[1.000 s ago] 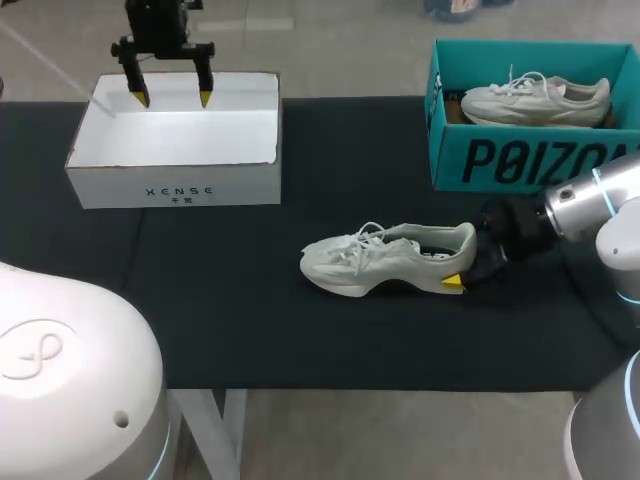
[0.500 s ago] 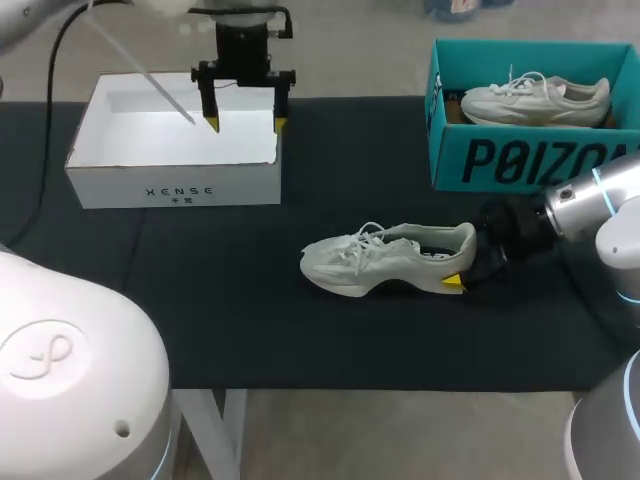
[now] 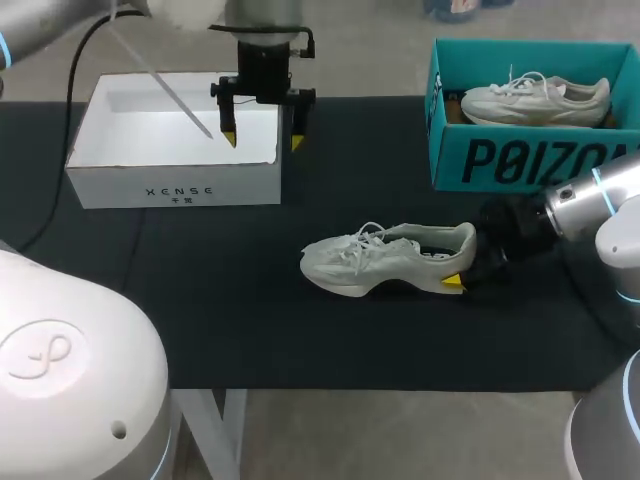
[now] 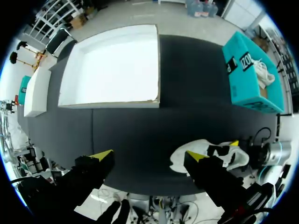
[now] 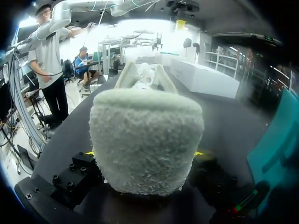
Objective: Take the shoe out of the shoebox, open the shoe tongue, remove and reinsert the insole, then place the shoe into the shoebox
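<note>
A robotics lab; left arm [image 3: 262, 30], right arm [image 3: 590, 195], black-matted table [image 3: 200, 300].

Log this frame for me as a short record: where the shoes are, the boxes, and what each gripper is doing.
shoe: on the table, upright, outside both boxes
second shoe: inside the teal shoebox
white box: open-topped, table's far left
left gripper: open, above the white box's right wall
right gripper: shut on the shoe's heel

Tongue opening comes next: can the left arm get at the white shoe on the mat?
Likely yes: bare mat lies between left gripper and white shoe; right gripper holds only its heel.
</note>
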Robot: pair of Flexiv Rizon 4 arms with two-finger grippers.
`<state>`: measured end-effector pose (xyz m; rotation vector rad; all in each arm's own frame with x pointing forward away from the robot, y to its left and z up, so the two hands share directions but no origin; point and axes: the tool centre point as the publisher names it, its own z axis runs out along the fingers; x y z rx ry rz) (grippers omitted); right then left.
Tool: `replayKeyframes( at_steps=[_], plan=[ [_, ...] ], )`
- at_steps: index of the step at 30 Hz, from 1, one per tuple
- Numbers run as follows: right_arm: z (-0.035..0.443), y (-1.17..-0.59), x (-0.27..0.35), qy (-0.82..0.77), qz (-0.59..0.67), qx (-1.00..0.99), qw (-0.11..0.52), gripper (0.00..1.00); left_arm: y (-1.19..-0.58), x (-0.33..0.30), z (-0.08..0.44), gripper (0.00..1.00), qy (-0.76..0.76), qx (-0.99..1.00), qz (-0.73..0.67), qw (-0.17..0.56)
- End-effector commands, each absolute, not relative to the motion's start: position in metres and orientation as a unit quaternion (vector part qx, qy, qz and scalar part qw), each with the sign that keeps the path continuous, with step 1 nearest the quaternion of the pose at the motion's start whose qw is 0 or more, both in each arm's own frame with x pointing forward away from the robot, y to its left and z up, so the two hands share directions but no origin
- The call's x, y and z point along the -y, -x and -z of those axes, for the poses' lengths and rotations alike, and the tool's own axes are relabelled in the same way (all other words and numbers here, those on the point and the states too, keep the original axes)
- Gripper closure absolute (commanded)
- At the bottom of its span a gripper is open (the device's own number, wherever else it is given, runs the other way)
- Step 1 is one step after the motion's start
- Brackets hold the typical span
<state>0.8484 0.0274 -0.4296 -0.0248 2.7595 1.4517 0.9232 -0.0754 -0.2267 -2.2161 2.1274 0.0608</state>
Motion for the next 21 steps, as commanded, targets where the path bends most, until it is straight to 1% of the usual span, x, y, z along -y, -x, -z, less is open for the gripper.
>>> replayKeyframes(
  at_steps=[1, 4, 5, 11, 20, 21],
  plan=[
    [0.434, -0.849, -0.031, 0.008, -0.465, -0.885, 0.012, 1.0, -0.924, 0.075, 0.227, 0.0, 0.721, -0.692, -0.02, 0.035],
    [0.434, -0.849, -0.031, 0.008, -0.465, -0.885, 0.012, 1.0, -0.924, 0.075, 0.227, 0.0, 0.721, -0.692, -0.02, 0.035],
    [0.434, -0.849, -0.031, 0.008, -0.465, -0.885, 0.012, 1.0, -0.916, 0.086, 0.227, 0.0, 0.718, -0.694, -0.023, 0.053],
    [0.434, -0.849, -0.031, 0.008, -0.465, -0.885, 0.012, 1.0, -0.885, 0.136, 0.232, 0.0, 0.742, -0.668, -0.015, 0.06],
    [0.434, -0.849, -0.031, 0.008, -0.465, -0.885, 0.012, 1.0, -0.86, 0.195, 0.242, 0.0, 0.734, -0.675, -0.005, 0.073],
    [0.434, -0.849, -0.031, 0.008, -0.465, -0.885, 0.012, 1.0, -0.859, 0.202, 0.244, 0.0, 0.73, -0.681, 0.0, 0.065]
  ],
)
